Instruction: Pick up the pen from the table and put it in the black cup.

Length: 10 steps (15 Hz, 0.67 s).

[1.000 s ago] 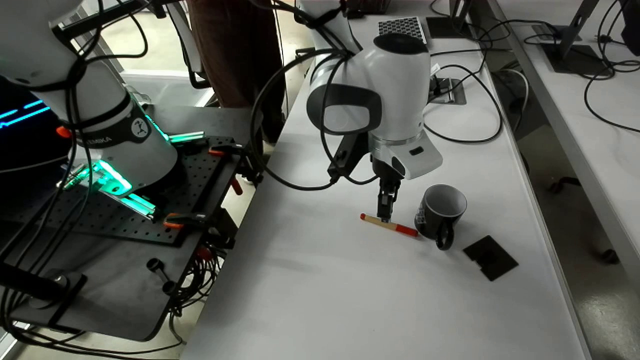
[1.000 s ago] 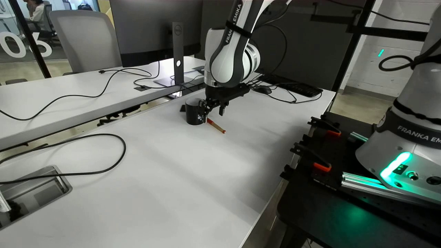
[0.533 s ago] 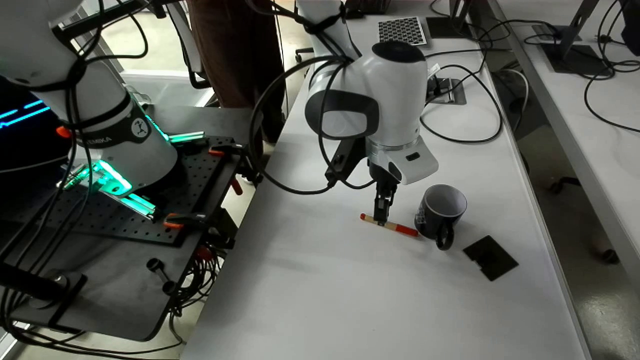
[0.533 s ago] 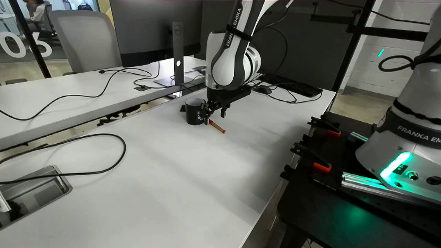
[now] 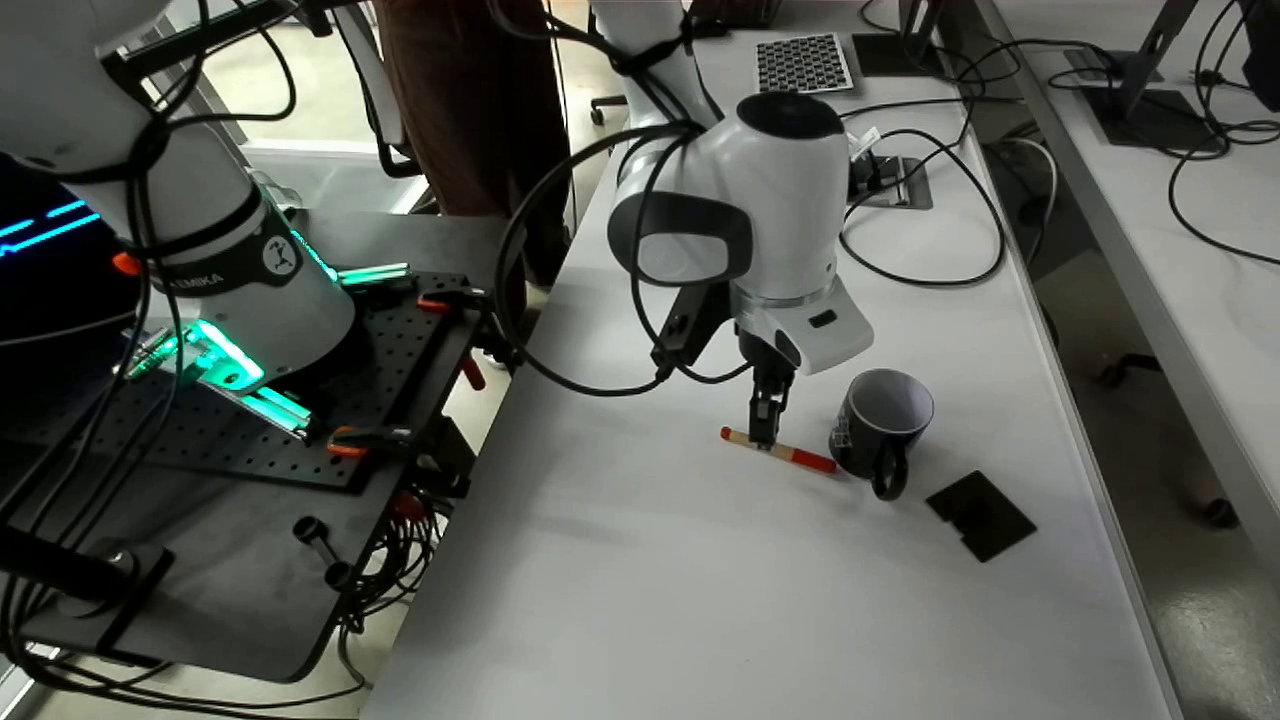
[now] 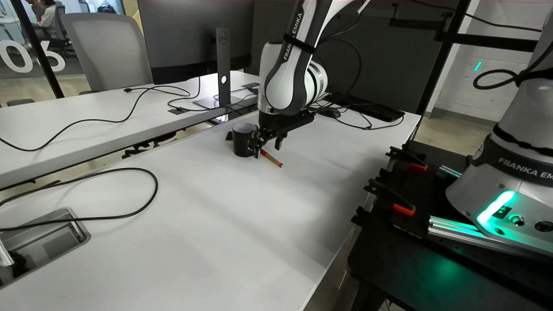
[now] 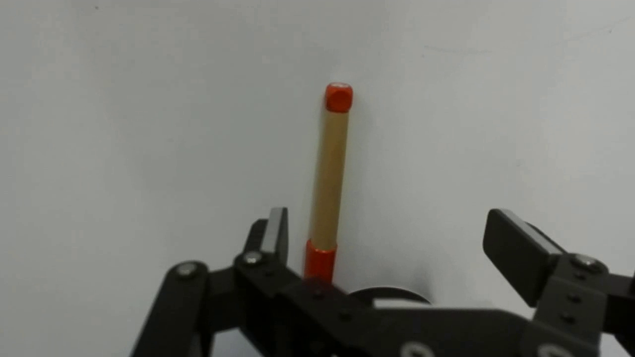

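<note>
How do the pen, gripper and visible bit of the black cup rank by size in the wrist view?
1. The gripper, seen closest up.
2. The pen, one end hidden.
3. The black cup, only a dark arc visible; its whole size can't be ranked here.

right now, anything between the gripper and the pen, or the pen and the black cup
Nothing visible stands between the open gripper and the pen; toward the black cup, only its height seems to need clearing.

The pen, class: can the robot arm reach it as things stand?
Probably yes: the claw is open; in the wrist view the pen shows between its fingers, nothing covering the tan barrel.
</note>
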Available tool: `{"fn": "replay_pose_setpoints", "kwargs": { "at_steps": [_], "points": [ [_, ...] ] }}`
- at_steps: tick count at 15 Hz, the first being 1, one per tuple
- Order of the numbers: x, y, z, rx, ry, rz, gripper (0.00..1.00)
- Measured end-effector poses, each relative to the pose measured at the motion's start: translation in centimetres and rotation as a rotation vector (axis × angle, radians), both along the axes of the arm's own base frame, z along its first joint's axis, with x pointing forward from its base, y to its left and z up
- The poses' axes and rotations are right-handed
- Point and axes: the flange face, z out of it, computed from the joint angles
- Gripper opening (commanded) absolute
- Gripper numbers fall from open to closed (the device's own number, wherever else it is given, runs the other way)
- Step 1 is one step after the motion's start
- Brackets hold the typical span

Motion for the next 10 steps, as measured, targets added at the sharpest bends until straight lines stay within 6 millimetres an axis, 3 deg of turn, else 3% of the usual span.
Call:
{"fn": "replay_pose_setpoints", "kwargs": {
  "at_steps": [10],
  "points": [
    [-0.05,-0.21,-0.16,0.011,0.002,-0.012,1.00]
  ]
}}
